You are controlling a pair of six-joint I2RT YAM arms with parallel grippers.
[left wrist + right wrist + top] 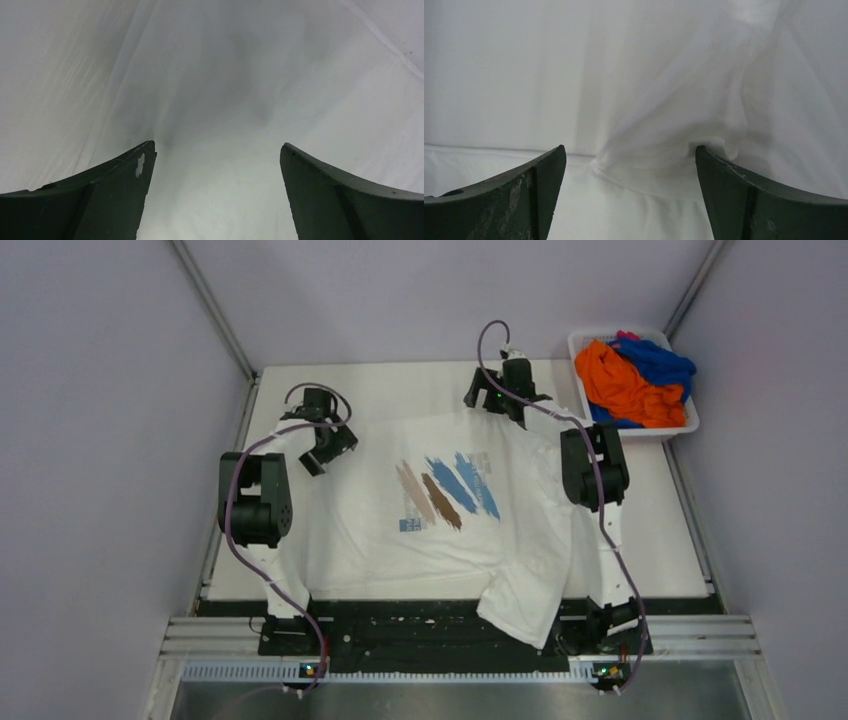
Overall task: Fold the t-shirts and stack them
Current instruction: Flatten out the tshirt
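Where the white t-shirt lies: it is spread print-up across the middle of the table, with one sleeve draped over the near edge between the arm bases.
Print: slanted blue and brown strokes are seen facing up at the centre of the cloth.
Left gripper: it is held over the shirt's far left edge; its fingers are spread wide and nothing is clamped.
Cloth at the left fingers: smooth white fabric is seen below and between them in the left wrist view; contact cannot be told.
Right gripper: it is set at the shirt's far edge, right of centre; its fingers are likewise wide apart and grip nothing.
Cloth at the right fingers: a bunched fold with a seam line is seen between the two tips, nearer the right-hand one in the wrist view.
Basket: it is placed at the far right corner, apart from the white shirt.
Basket contents: an orange t-shirt and a blue t-shirt are heaped inside.
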